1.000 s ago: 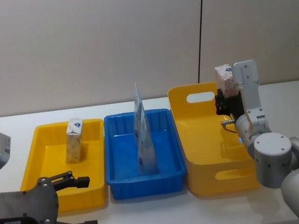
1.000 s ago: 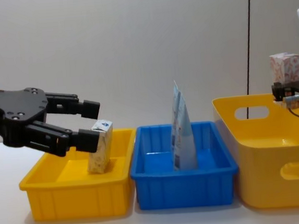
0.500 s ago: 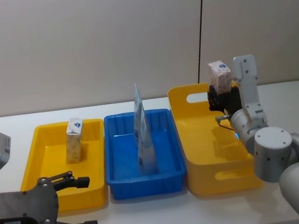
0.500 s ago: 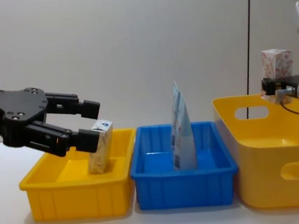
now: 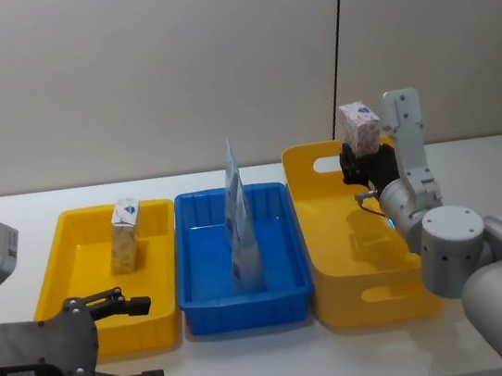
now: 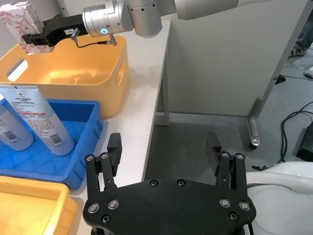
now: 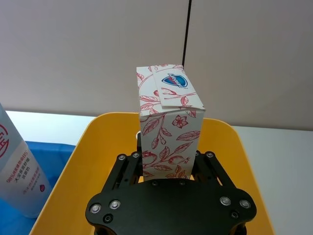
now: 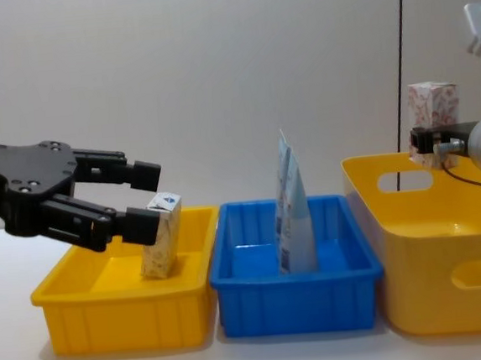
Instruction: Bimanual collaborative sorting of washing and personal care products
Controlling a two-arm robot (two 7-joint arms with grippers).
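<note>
White-grey carton with red leaf print, long axis upright, sat clamped at its base in the jaws of the right gripper, upper right of the head frame, over the far rim of the tall yellow bin. The left gripper, jaws apart, hovered at lower left, nearer the yellow tray holding the beige carton; a handover would probably run leftward.

Tall tubes standing in the blue bin block sideways sweeps, but the big yellow bin toward the table's right edge is wide open.
</note>
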